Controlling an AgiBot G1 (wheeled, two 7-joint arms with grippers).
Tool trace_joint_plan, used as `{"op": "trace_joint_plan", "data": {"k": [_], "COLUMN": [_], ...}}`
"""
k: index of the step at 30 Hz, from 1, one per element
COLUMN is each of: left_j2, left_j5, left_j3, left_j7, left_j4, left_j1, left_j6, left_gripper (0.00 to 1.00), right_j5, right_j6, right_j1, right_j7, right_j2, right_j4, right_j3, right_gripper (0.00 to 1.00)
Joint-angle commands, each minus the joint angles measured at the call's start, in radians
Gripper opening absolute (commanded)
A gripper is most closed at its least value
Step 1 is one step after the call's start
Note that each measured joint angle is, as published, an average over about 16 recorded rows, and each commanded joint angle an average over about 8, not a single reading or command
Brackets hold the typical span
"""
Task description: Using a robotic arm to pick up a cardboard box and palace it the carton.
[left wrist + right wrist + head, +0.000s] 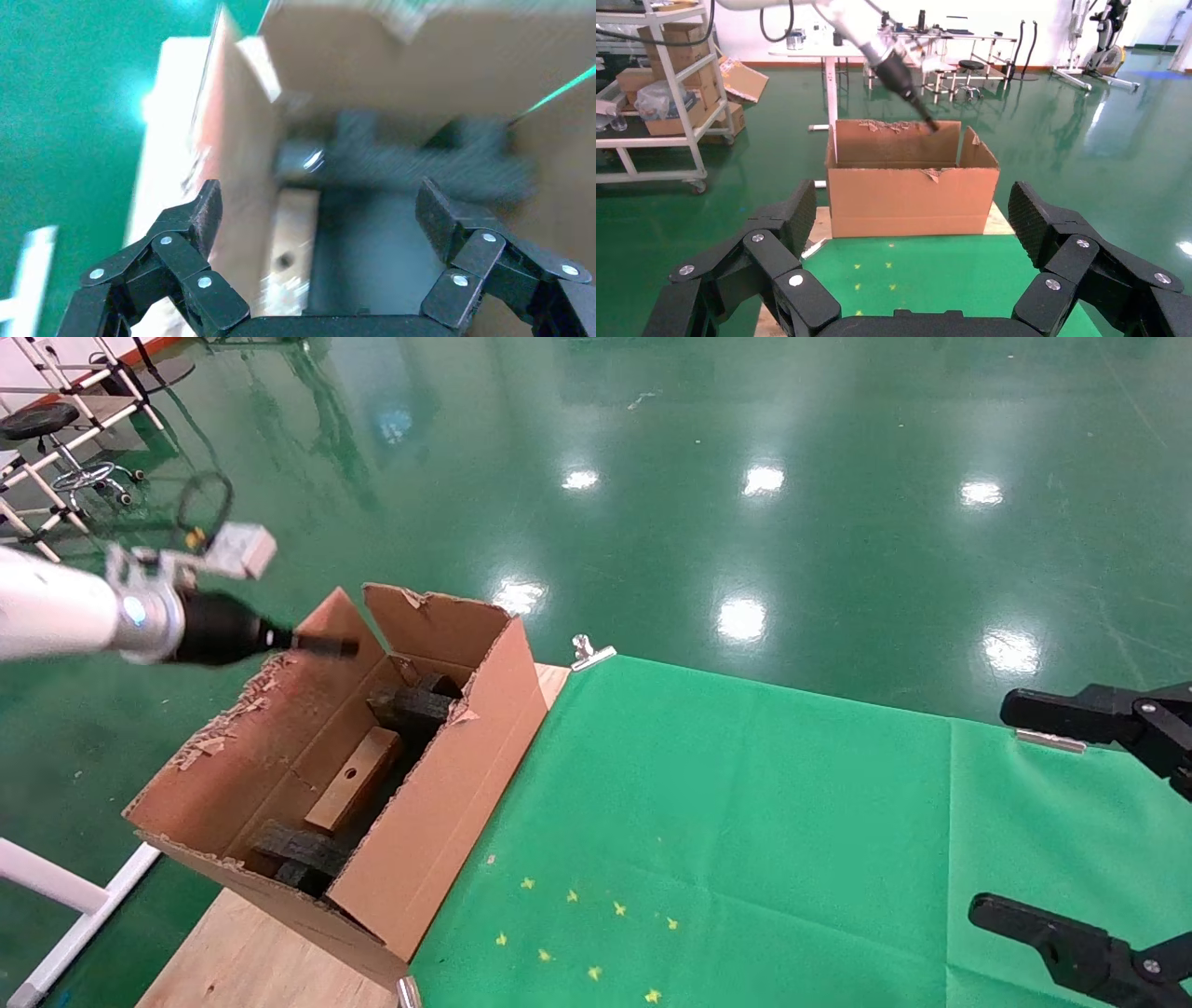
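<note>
The main risk lay with the left gripper (326, 645): it hung just above the carton (438, 822), right beside the torn far flap (321, 645). Its fingers (200, 210) were spread wide with nothing between them, so the box was released. If the arm swung sideways or dipped while so near, a finger could catch the ragged edge, drag the carton across the wooden board (242, 961) or fold the flap inward over the opening. That would come from clearing the walls too low.

Below and ahead of the gripper, the cardboard box (356, 778) lay inside the carton, its round hole showing, slanted along the flap-side wall with one end apparently propped higher. It seemed wedged beside the black foam blocks (410, 705), with more foam (296, 857) at the carton's other end. Judged from this, it might not be seated flat and could slip further down if the carton were jolted.

The right gripper (1071, 822) waited well apart from the carton, over the green cloth (745, 822), fingers parted and empty, facing the carton's long side wall (912, 200).
</note>
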Motion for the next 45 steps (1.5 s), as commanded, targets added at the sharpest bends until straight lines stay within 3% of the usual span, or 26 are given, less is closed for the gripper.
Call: {"op": "trace_joint_plan", "data": {"k": [1,8,14,25,45], "left_j2": [-0.018,-0.084,-0.111,-0.114,-0.127], "left_j5": [-0.025,-0.185,-0.29,-0.32,-0.501], "left_j3": [-0.017,-0.106,-0.162,-0.184,-0.339], "left_j7": [-0.015,-0.126,-0.188,-0.162,0.069], "left_j4": [-0.022,-0.092,-0.111,-0.149,-0.493], "left_j1": [-0.033,-0.076,-0.071,-0.035,0.242], "left_j6": [0.042,0.312,0.445,0.453,0.459], "left_gripper": [1.0,1.0,1.0,1.0,1.0], "right_j5": [0.0,0.0,0.0,0.0,0.0], "right_j6": [0.0,0.0,0.0,0.0,0.0], "right_j1": [0.0,0.0,0.0,0.0,0.0], "right_j7": [0.0,0.0,0.0,0.0,0.0], "right_j2": [0.0,0.0,0.0,0.0,0.0], "right_j4": [0.0,0.0,0.0,0.0,0.0], "right_j3": [0.0,0.0,0.0,0.0,0.0], "right_gripper": [1.0,1.0,1.0,1.0,1.0]}}
